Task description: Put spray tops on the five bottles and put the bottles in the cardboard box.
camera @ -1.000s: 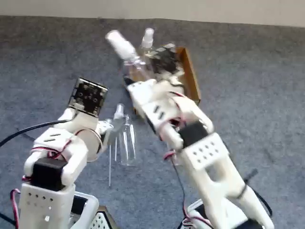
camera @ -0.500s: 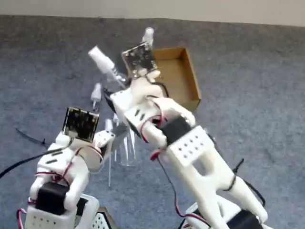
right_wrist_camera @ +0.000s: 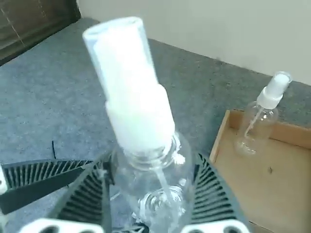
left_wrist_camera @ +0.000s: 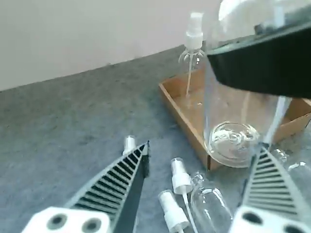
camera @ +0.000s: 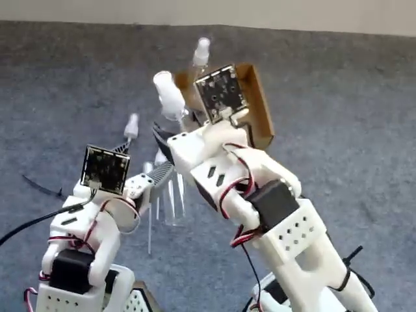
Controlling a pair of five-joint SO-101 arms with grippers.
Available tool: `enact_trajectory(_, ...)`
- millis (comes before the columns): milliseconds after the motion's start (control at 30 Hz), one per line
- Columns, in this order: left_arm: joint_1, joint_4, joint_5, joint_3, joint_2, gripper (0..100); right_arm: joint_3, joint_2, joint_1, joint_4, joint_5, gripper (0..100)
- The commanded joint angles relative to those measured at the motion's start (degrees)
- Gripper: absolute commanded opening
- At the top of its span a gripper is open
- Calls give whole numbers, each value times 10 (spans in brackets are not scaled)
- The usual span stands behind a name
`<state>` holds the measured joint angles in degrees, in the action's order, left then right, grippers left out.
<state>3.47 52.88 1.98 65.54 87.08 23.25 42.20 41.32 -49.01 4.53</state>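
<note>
Above the grey tabletop (camera: pixel 364 78), in the high view, a capped bottle (camera: pixel 172 101) is gripped at a tilt by the right pincer (camera: pixel 174 130), near the cardboard box (camera: pixel 261 107), in which a second capped bottle (camera: pixel 200 57) is stood upright. In the left wrist view, the left pincer (left_wrist_camera: pixel 204 150) is seen wide open and empty, with a loose bottle (left_wrist_camera: pixel 209 204) laid on the tabletop beneath it. In the right wrist view, the right pincer is shown clamped around the gripped bottle's shoulder, with a spray top (right_wrist_camera: pixel 131 82) seated on its neck.
</note>
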Motion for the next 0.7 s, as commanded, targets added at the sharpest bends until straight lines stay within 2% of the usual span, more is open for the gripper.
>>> enact_trajectory(0,-15,-18,-4,0,2,295,-38,15,-52,-2,3,3)
enact_trajectory(100,-16,-10,-4,24,7,295,-39,-13,-149,30,-2,3)
enact_trajectory(167,-17,-11,-4,36,7,294,-40,-50,-206,86,-33,3)
enact_trajectory(267,-17,-12,-4,56,7,294,-40,-130,-255,165,-70,3)
enact_trajectory(400,-17,-40,-4,75,7,294,-40,-238,-283,257,-69,3)
enact_trajectory(533,-17,-47,-4,80,3,294,-36,-327,-283,393,-69,3)
enact_trajectory(667,-17,-47,-4,81,4,294,-40,-407,-284,483,-69,3)
